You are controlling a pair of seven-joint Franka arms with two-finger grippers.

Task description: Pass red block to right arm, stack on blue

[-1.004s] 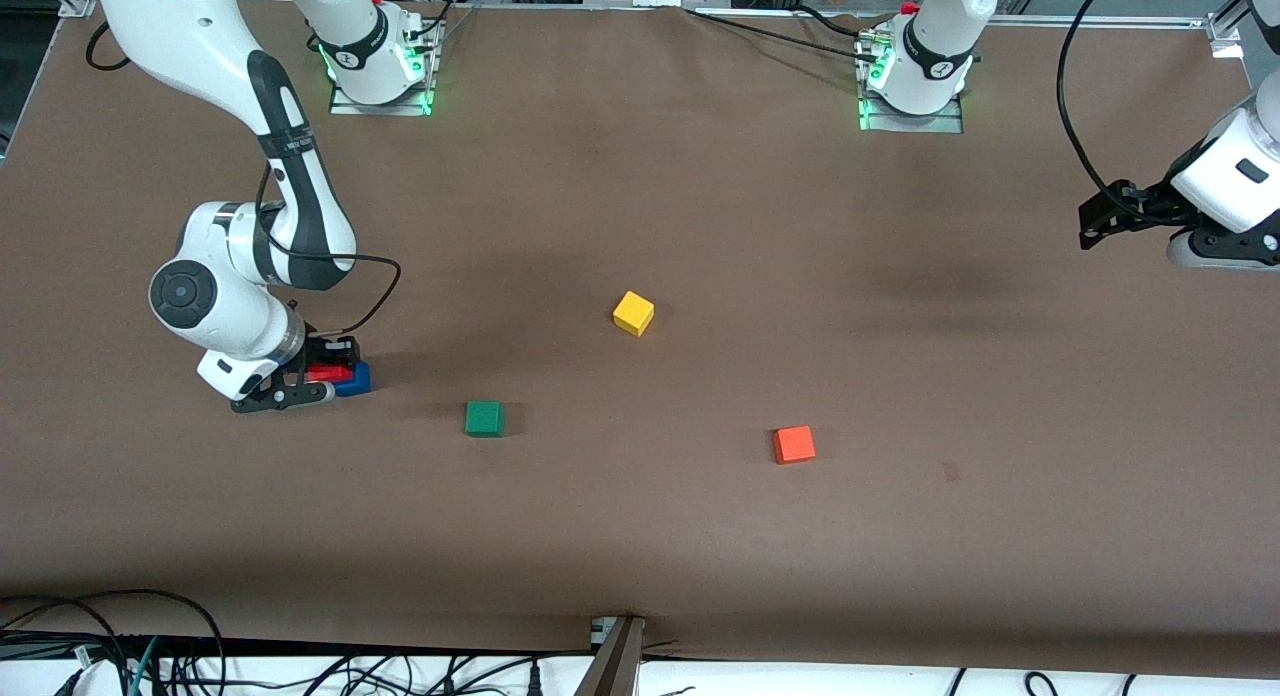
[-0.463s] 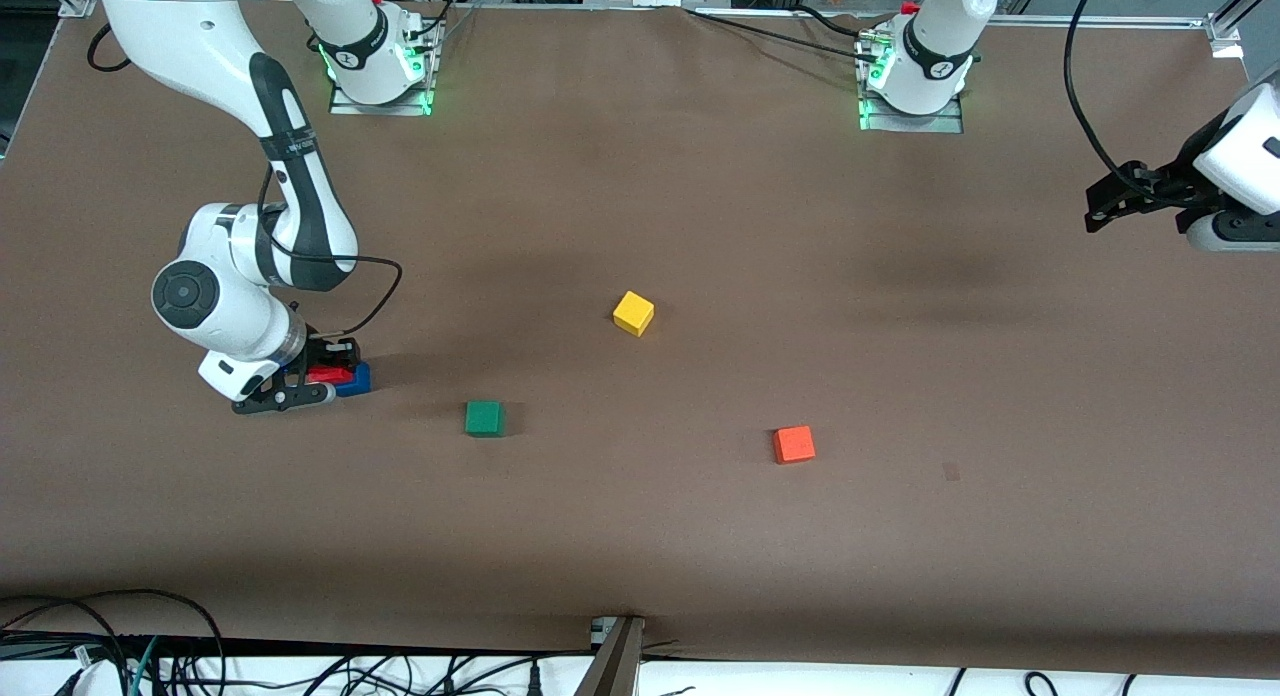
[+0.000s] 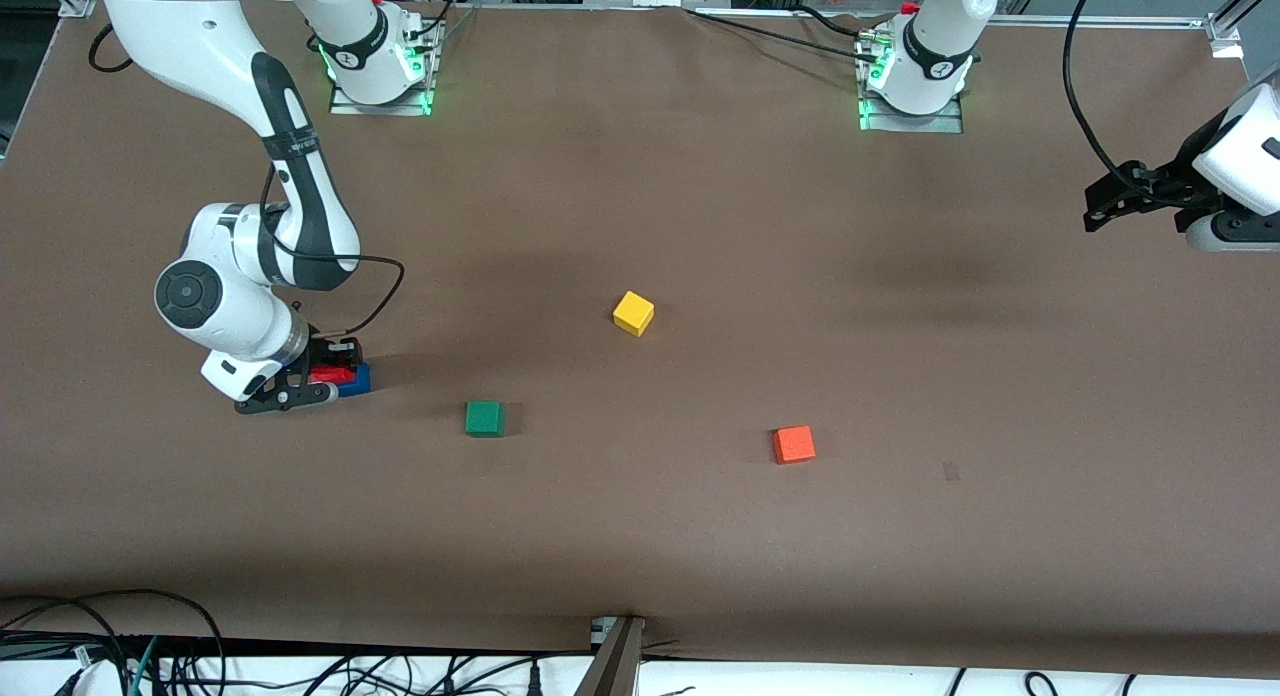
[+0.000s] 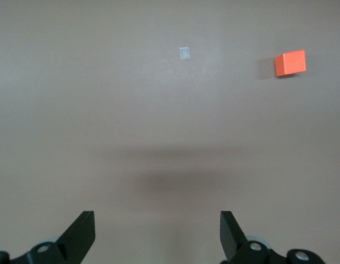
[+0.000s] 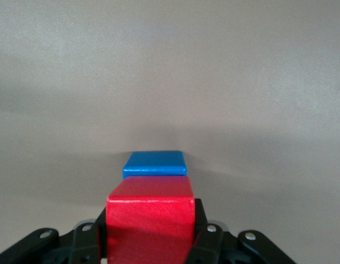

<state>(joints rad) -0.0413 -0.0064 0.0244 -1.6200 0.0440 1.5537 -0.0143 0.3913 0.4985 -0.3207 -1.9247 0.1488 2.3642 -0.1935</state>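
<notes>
Firmly clamped, right pincer (image 3: pixel 322 374), red block (image 5: pixel 150 219)

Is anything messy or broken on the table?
Nothing looks broken or spilled. The right hand holds the red block over the blue block, not squarely lined up. The left hand waits open. The other cubes sit flat.

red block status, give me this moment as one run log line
right gripper: shut on red block, over blue cube, not yet released | left gripper: open, empty, waiting at left arm's end
</notes>
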